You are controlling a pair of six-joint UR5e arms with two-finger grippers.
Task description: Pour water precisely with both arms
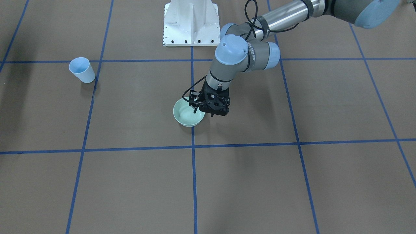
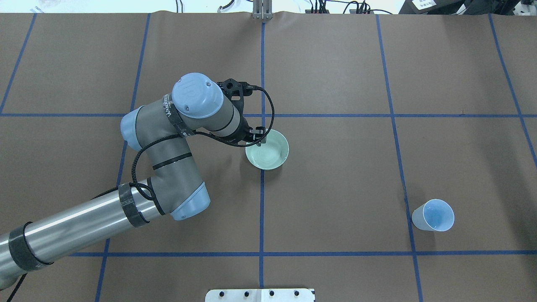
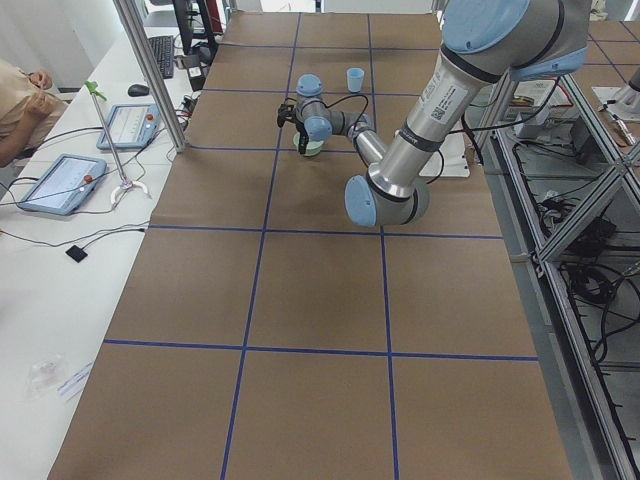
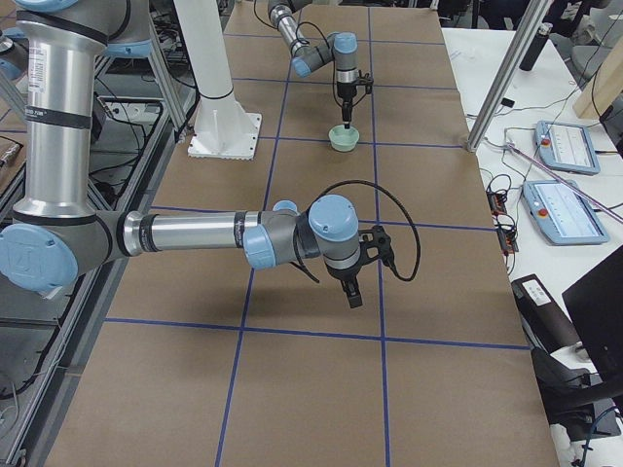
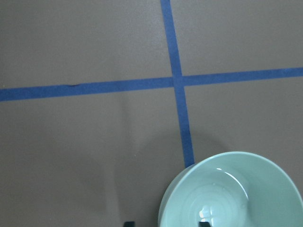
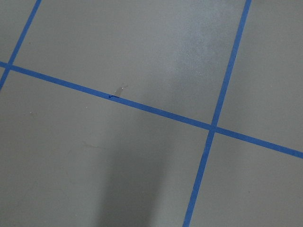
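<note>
On the brown paper-covered table (image 1: 292, 188), gridded in blue tape, the grey tubular left arm (image 2: 180, 138) has its black left gripper (image 1: 202, 112), fingers spread, astride the rim of the pale green round bowl (image 1: 188, 123). The right arm (image 4: 195, 233) hangs well apart, and we cannot tell whether its right gripper (image 4: 352, 287) is spread or closed. The light-blue tapered cup (image 2: 434, 216) stands far off. The water (image 5: 215, 203) glints in the bowl's bottom, just beside the inner finger. We judge that the left gripper has let go of the rim and should now leave the bowl.
</note>
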